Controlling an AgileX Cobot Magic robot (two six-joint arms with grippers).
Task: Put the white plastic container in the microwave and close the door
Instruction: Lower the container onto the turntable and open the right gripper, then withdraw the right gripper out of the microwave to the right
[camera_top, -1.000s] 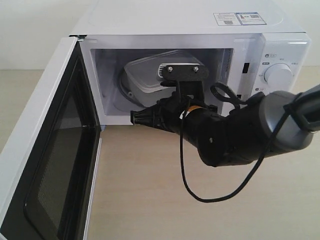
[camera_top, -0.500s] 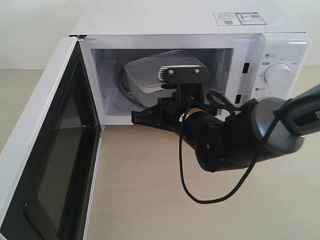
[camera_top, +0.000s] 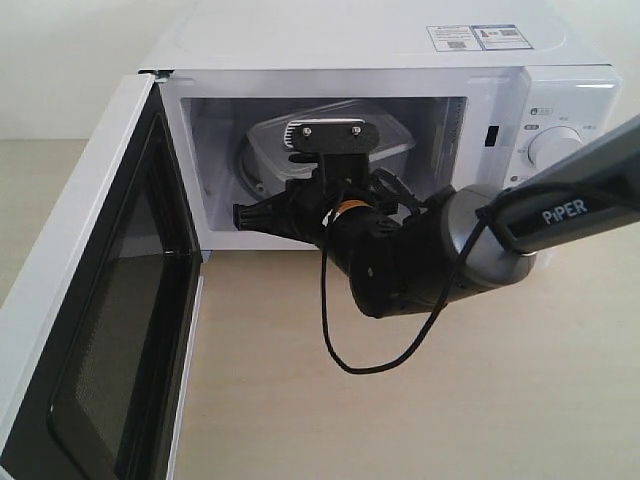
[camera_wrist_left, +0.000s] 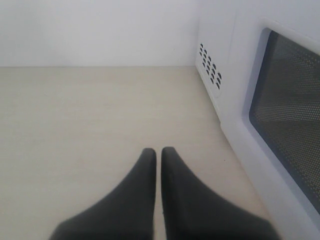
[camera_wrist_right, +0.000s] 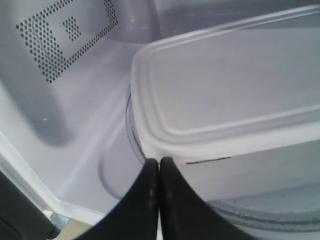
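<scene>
The white microwave (camera_top: 380, 40) stands with its door (camera_top: 90, 300) swung wide to the left. The white plastic container (camera_top: 268, 148) lies inside on the glass turntable (camera_wrist_right: 131, 131), partly hidden behind my right wrist camera mount. My right gripper (camera_top: 240, 215) is shut and empty at the left front of the cavity mouth. In the right wrist view its tips (camera_wrist_right: 159, 161) are just in front of the container (camera_wrist_right: 225, 100), at a rounded corner; whether they touch it is unclear. My left gripper (camera_wrist_left: 158, 151) is shut and empty over the tabletop, beside the door's outer face (camera_wrist_left: 292, 115).
One dial shows on the microwave's right panel. A black cable (camera_top: 335, 340) loops down from the right arm over the wooden tabletop (camera_top: 420, 420). Vent holes (camera_wrist_left: 210, 70) mark the microwave's side wall. A perforated panel (camera_wrist_right: 55, 35) lines the cavity.
The right arm has swung left across the cavity mouth, carrying its shut gripper left and a little further in. The container and door have not moved.
</scene>
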